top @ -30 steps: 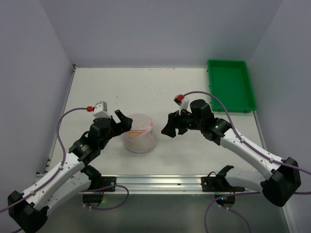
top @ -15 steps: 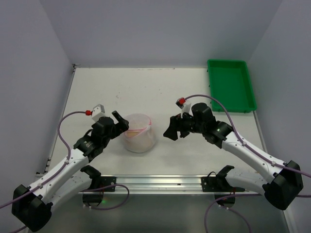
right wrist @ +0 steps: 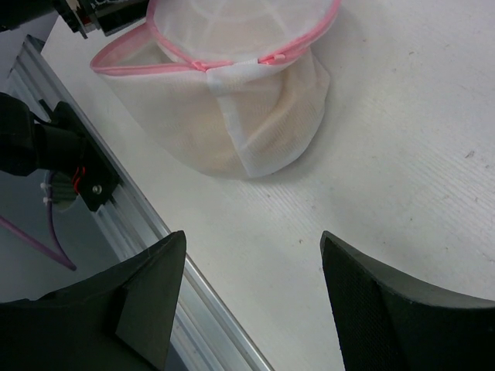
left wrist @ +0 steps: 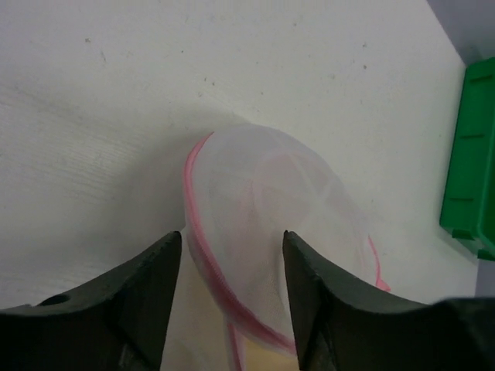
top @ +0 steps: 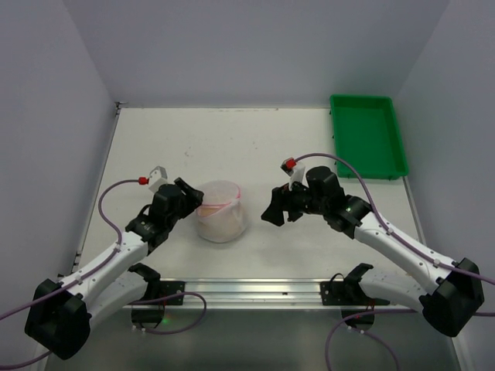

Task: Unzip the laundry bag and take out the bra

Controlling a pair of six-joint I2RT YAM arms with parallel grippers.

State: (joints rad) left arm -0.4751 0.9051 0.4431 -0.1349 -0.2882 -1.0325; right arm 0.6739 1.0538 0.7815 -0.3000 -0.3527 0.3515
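**tk_arms:** Left gripper (left wrist: 230,243) is right down on the laundry bag (top: 222,210), one finger on either side of its near wall and pink rim. The jaws are partway apart with mesh filling the gap, so I honestly can't tell if it's pinching or just straddling. Why go in there?

**mesh_mike:** My guess is to anchor it. That bag's a floppy little drum sitting upright mid-table (top: 155,139). Tug a zip on something that light and the whole thing slides. Grab the wall on one side, pull from the other.

**tk_arms:** Fits with the right gripper (right wrist: 254,239) then. It's spread wide, nothing in it, hanging off the bag's other side and not touching.

**mesh_mike:** Yep, and its wrist camera looks straight at the zip (right wrist: 267,59) and the white tab (right wrist: 232,79) where the pink edge meets. Looks lined up for the puller, though I can't make out the puller itself.

**tk_arms:** And the bra (right wrist: 193,127)?

**mesh_mike:** Inside, with the bag partly unzipped. You get a tan tint through the mesh and in the gap under the lid. The zip's only partly open, so I'd call it early days. The green tray (top: 363,139) sits well away at the far right.
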